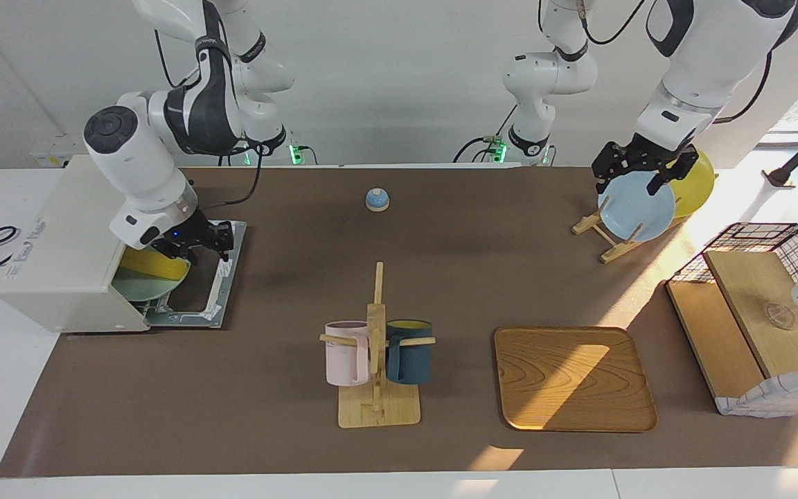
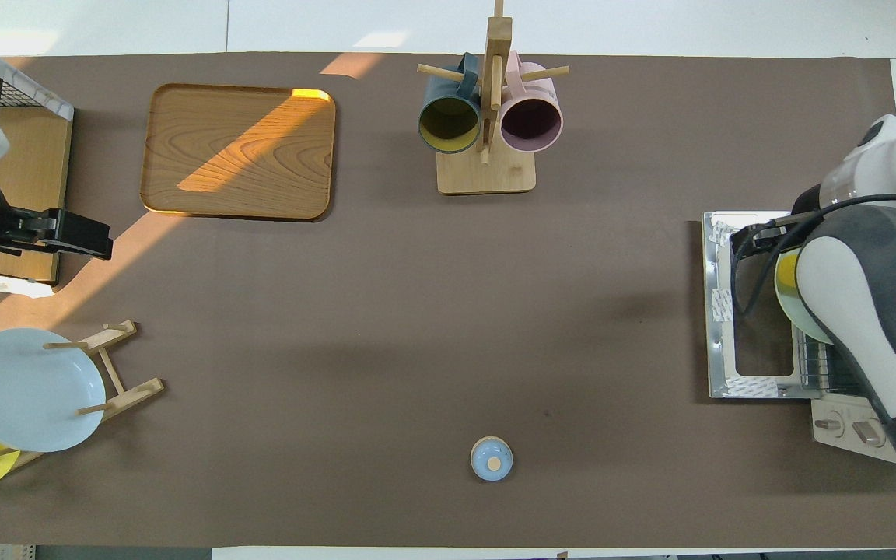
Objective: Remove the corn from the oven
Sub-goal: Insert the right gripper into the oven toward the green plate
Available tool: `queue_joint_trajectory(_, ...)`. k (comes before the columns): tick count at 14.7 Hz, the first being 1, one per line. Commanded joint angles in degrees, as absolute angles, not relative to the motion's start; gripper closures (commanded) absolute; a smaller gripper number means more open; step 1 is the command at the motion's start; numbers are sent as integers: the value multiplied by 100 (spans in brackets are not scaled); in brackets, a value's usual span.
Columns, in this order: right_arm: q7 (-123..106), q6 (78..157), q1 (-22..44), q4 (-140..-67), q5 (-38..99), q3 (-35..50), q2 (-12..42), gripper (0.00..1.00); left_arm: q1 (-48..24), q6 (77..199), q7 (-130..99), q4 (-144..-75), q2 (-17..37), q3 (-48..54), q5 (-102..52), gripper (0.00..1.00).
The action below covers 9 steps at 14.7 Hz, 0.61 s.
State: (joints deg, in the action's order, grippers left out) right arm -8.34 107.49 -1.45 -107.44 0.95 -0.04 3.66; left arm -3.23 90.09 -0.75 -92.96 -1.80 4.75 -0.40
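Observation:
The white oven [image 1: 59, 256] stands at the right arm's end of the table, its door [image 1: 222, 291] dropped open flat on the mat. In its mouth the yellow corn [image 1: 149, 266] lies on a pale green plate [image 1: 139, 287]; both also show in the overhead view, the corn [image 2: 782, 284] mostly under the arm. My right gripper [image 1: 198, 242] is at the oven's mouth, just over the corn's end, and hides part of it. My left gripper [image 1: 638, 177] waits, open and empty, high up beside the wire basket.
A wooden rack [image 1: 610, 239] holds a blue plate [image 1: 638, 208] and a yellow plate [image 1: 693, 187]. A mug tree [image 1: 377, 346] with a pink and a dark blue mug, a wooden tray [image 1: 572, 378], a small blue bell [image 1: 377, 199] and a wire basket [image 1: 766, 305] stand on the mat.

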Motion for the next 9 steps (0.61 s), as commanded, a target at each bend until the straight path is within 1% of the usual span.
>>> queue_joint_trajectory(1, -853, 10906, -352, -11125, 26, 53, 168, 38, -246, 8930, -79, -9343, -281, 510, -97, 0)
queue_joint_trajectory(3, -844, 11204, -360, -11511, 26, 53, 45, 44, -246, 8930, -79, -9343, -281, 510, -97, 0)
queue_joint_trajectory(5, -861, 11635, -387, -12073, 35, 53, -113, 45, -246, 8930, -79, -9343, -281, 510, -97, 0)
queue_joint_trajectory(7, -879, 11707, -387, -12356, 26, 44, -237, 45, -246, 8930, -79, -9343, -281, 510, -97, 0)
queue_joint_trajectory(9, -1010, 11707, -422, -12410, -17, 35, -246, 45, -246, 8930, -79, -9343, -281, 510, -97, 0)
